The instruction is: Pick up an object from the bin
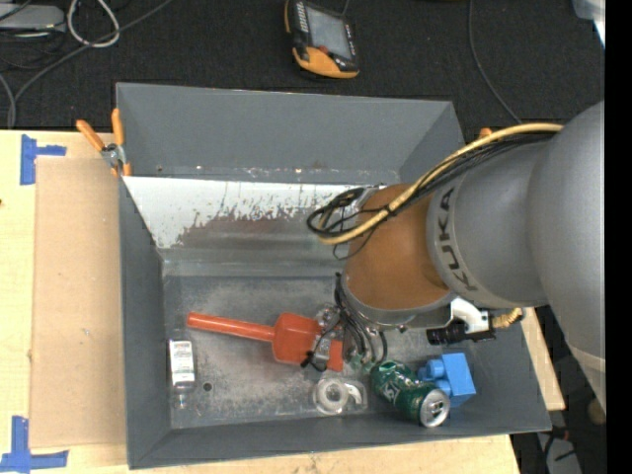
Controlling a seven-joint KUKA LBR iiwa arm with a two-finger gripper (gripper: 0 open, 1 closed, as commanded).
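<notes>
My gripper (pixel 346 340) is low in the bin, right of centre near the front wall, with its tip against the right end of an orange-red tool (pixel 289 339). The tool has a blocky head and a thin handle that runs left across the floor. Just in front of the gripper a roll of clear tape lies flat. A dented green can (pixel 410 393) lies on its side to the right of the tape. How the gripper's tip meets the tool's head is hidden by the wrist above it.
A blue plastic block (pixel 453 375) sits behind the can by the right wall. A small clear bottle with a white label (pixel 180 362) lies near the front left corner. The arm and its orange cover hang over the bin's right half; bare floor stretches along the back and left.
</notes>
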